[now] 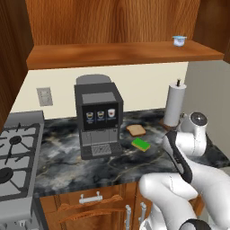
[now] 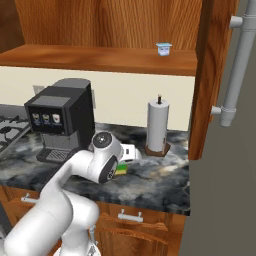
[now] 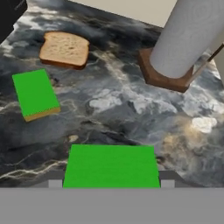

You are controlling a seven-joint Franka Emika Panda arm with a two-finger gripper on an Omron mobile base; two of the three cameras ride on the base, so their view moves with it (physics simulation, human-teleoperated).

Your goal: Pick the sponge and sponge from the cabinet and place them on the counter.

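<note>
Green over yellow, one sponge lies flat on the dark marbled worktop, just beside a tan bread slice and to the right of the coffee machine as the left base view has it; the same sponge shows there between the bread and the robot's arm. A second sponge sits at the bottom of the hand view, its bright green top spanning the gap between the two finger tips of the hand, which stand on either side of it, so the hand is closed on this sponge at about the sponge's own width. It hangs over the worktop, with the first sponge off to one side and apart from it. Whether the held sponge touches the stone cannot be told. In the right base view a sliver of green and yellow peeks out beside the arm's wrist joint. A paper towel roll stands upright on a brown wooden base near the back wall. Above, the reddish-brown cabinet is open, and on its wooden shelf stands a small white-and-blue cup. A grey stove top with black burners adjoins the worktop at the far side of the coffee machine.
</note>
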